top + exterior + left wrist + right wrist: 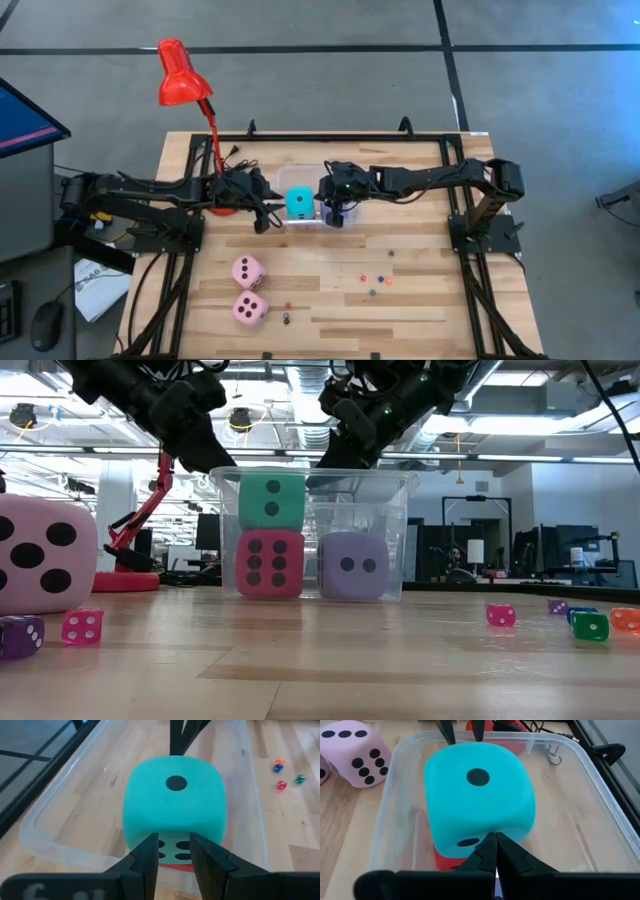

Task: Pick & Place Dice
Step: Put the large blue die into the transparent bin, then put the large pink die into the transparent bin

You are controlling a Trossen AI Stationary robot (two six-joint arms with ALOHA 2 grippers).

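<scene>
1. High view: a clear plastic bin (300,205) is seen at the centre-rear of the slatted wood table (420,300). The soft cyan die (298,203) sits inside it. The left gripper (268,208) is held at the bin's left side, the right gripper (332,208) at its right. Two pink dice (248,271) lie well apart from the bin nr the front-left, w/ bare boards between. Small hard dice (375,281) are scattered front-centre. A red desk lamp (183,75) stands at rear left.

2. Low view: the thin see-through bin walls show the cyan die (271,499) stacked on the red die (270,563); the lavender die (352,565) is set just beside the red one, both on the bin floor. Room is left open above the lavender die.

3. Left wrist view: rounded, foam-like corners are shown on the cyan die (174,807). The left gripper (171,851) has its fingers narrowly parted, nothing b/w them, just short of the die's face.

4. Right wrist view: the right gripper (492,845) is pressed fully together, tips at the cyan die's (477,795) side. Two pink dice are seen beyond the bin rim.
</scene>
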